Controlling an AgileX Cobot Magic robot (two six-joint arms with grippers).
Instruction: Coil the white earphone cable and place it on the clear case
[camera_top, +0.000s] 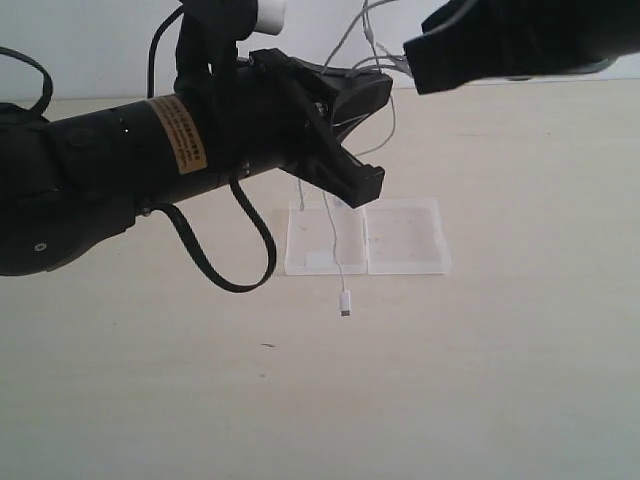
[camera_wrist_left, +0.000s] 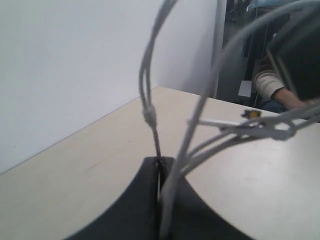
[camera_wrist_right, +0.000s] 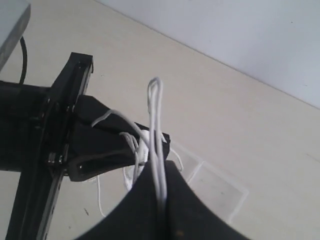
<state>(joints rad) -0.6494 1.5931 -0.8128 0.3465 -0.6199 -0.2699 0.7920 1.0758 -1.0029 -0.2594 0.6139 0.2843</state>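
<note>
The white earphone cable (camera_top: 335, 245) is held up in the air between both grippers. One thin strand hangs down over the clear case (camera_top: 405, 235), and its plug (camera_top: 345, 305) dangles just in front of the case. My left gripper (camera_top: 383, 88) is shut on several strands (camera_wrist_left: 147, 110) at its tip (camera_wrist_left: 160, 162). My right gripper (camera_top: 412, 55), close to the left one and a little higher, is shut on a doubled loop of the cable (camera_wrist_right: 156, 115) at its tip (camera_wrist_right: 160, 167). The case (camera_wrist_right: 215, 187) lies open and flat on the table below, with a small white rectangle (camera_top: 320, 260) in its left half.
A thick black arm cable (camera_top: 215, 265) loops down from the left arm to the left of the case. The pale table (camera_top: 500, 380) ends at a white wall (camera_top: 90, 40) behind. In the left wrist view a person's arm (camera_wrist_left: 275, 85) shows beyond the table's far side.
</note>
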